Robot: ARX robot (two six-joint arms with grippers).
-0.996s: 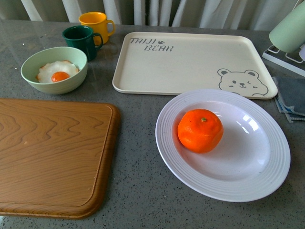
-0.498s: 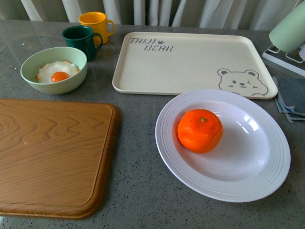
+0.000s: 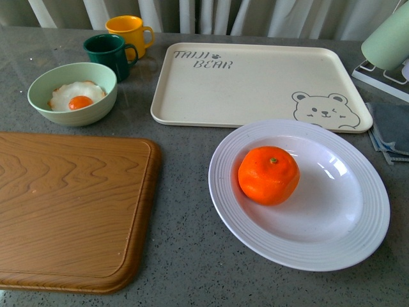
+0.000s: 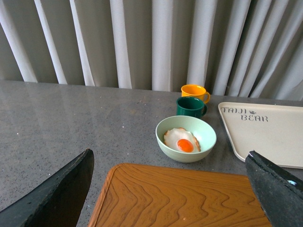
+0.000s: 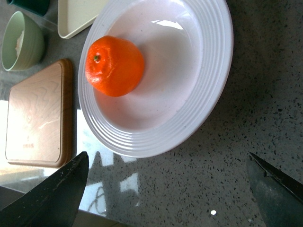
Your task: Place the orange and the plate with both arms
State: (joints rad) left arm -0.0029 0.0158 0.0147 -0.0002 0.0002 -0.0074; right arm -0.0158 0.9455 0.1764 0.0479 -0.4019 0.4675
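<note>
The orange point(image 3: 268, 174) sits inside the white ribbed plate point(image 3: 358, 240) on the grey counter, right of centre in the front view. Both also show in the right wrist view: the orange point(image 5: 114, 65) in the plate point(image 5: 208, 80). My right gripper point(image 5: 168, 194) is open and empty over bare counter beside the plate's rim. My left gripper point(image 4: 173, 194) is open and empty above the wooden cutting board point(image 4: 180, 198). Neither arm shows in the front view.
The cutting board point(image 3: 64, 204) lies at the left. A cream bear tray point(image 3: 255, 83) lies behind the plate. A pale green bowl with a fried egg point(image 3: 73, 94), a dark green mug point(image 3: 110, 54) and a yellow mug point(image 3: 128, 32) stand at the back left. A rack and grey cloth point(image 3: 390, 128) are at the right edge.
</note>
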